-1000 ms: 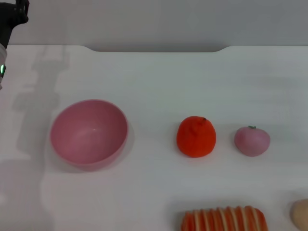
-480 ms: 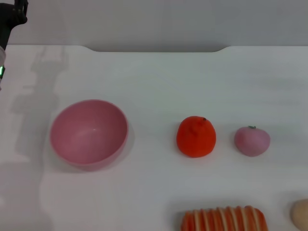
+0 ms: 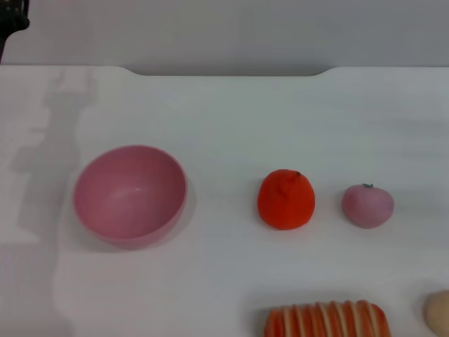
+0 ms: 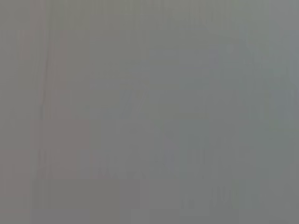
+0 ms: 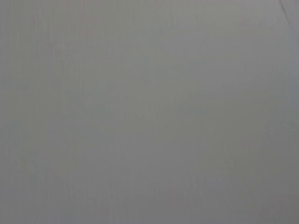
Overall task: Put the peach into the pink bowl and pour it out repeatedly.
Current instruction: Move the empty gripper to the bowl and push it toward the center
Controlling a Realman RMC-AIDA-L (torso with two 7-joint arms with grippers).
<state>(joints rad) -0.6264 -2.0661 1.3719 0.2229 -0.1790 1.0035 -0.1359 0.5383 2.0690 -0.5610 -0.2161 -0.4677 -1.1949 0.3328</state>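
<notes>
Peach (image 3: 367, 206) at 3 o'clock on tabletop (image 3: 224, 119), upright, stem up, not yet touched. Sits just beside orange fruit (image 3: 285, 199), small gap between. Bowl (image 3: 130, 193) well apart at 9 o'clock, empty, mouth up. Sliced thing (image 3: 326, 321) at 6 o'clock edge, beige lump (image 3: 438, 312) at 5 o'clock corner. Only a dark bit of left arm (image 3: 10, 17) at 11 o'clock corner. Neither claw in view, so cannot tell whether apart or together. Wrist views blank grey.

Likely troubles:
- Grabs the orange fruit by mistake, being closest to the bowl and similar in shape.
- Nudges the round peach off-centre and sends it rolling toward the 3 o'clock edge.
- Clips the orange fruit on the carry across to 9 o'clock.
- Shoves or tips the light bowl on release.
- Pours too hard and loses the peach off the tabletop.
</notes>
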